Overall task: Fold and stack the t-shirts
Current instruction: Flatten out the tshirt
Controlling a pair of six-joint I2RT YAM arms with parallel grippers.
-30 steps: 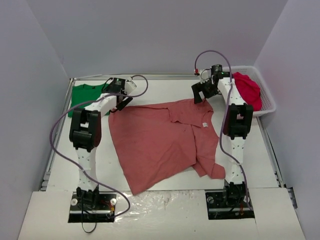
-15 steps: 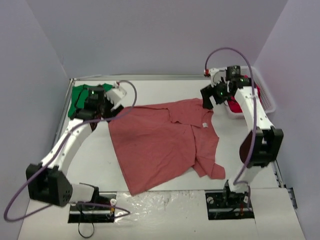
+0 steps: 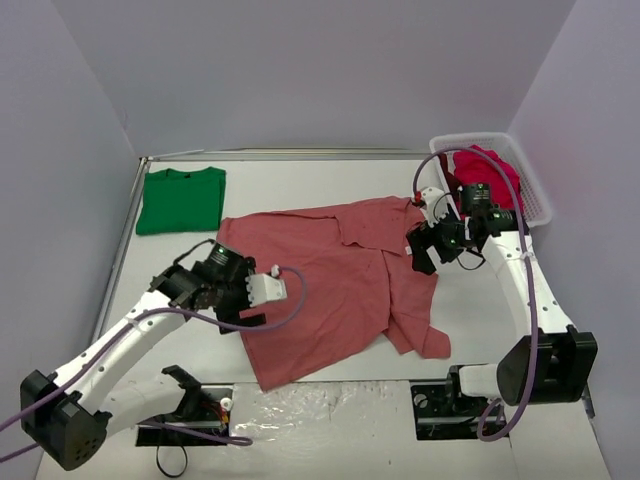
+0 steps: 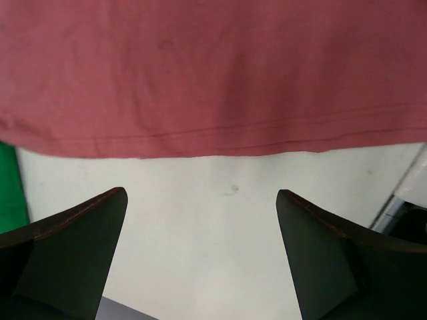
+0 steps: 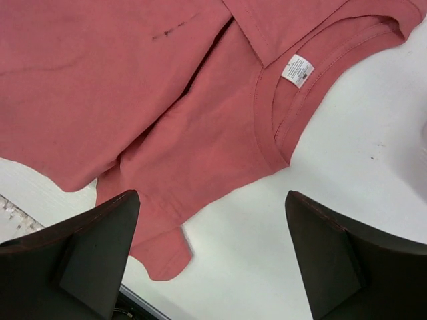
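Evidently soft and light, the salmon-pink t-shirt [image 3: 330, 290] lay rumpled on the table [image 3: 330, 190] between left gripper [image 4: 200, 195] and right gripper [image 5: 212, 197], both wide open and empty; its hem corners probably offered the best hold.

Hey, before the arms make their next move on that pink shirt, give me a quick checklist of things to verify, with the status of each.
1. Left gripper open and empty: ok.
2. Right gripper open and empty: ok.
3. Pink t-shirt lying flat: not ok, cloth is doubled over beside the collar.
4. Hem just ahead of the left fingers: ok.
5. Green t-shirt clear of the pink one: cannot tell, their corners lie very close.
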